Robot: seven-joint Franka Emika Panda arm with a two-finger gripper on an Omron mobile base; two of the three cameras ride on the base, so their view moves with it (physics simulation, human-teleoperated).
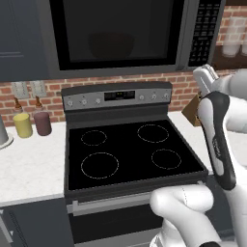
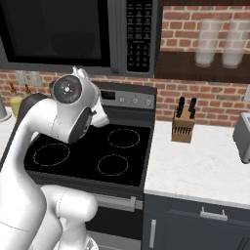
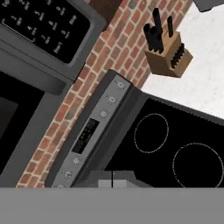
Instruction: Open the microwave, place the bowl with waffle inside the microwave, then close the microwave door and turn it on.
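The microwave (image 1: 120, 36) hangs above the stove with the microwave door (image 2: 53, 31) shut. Through the black window a dim round reddish shape shows, the bowl (image 1: 111, 44). The waffle is hidden. The black button panel (image 2: 138, 34) sits at the microwave's right end and also shows in the hand view (image 3: 43, 22). My gripper (image 3: 112, 179) is shut with nothing between its fingertips. It hovers over the stove's front part and looks toward the control strip and the brick wall, with part of the microwave in view.
The black-topped stove (image 1: 130, 149) lies below, its knob strip (image 3: 94, 131) at the back. A wooden knife block (image 2: 183, 124) stands on the white counter (image 2: 205, 166) at right, beside a toaster (image 2: 242, 136). Yellow (image 1: 22, 124) and maroon (image 1: 42, 123) canisters stand at left.
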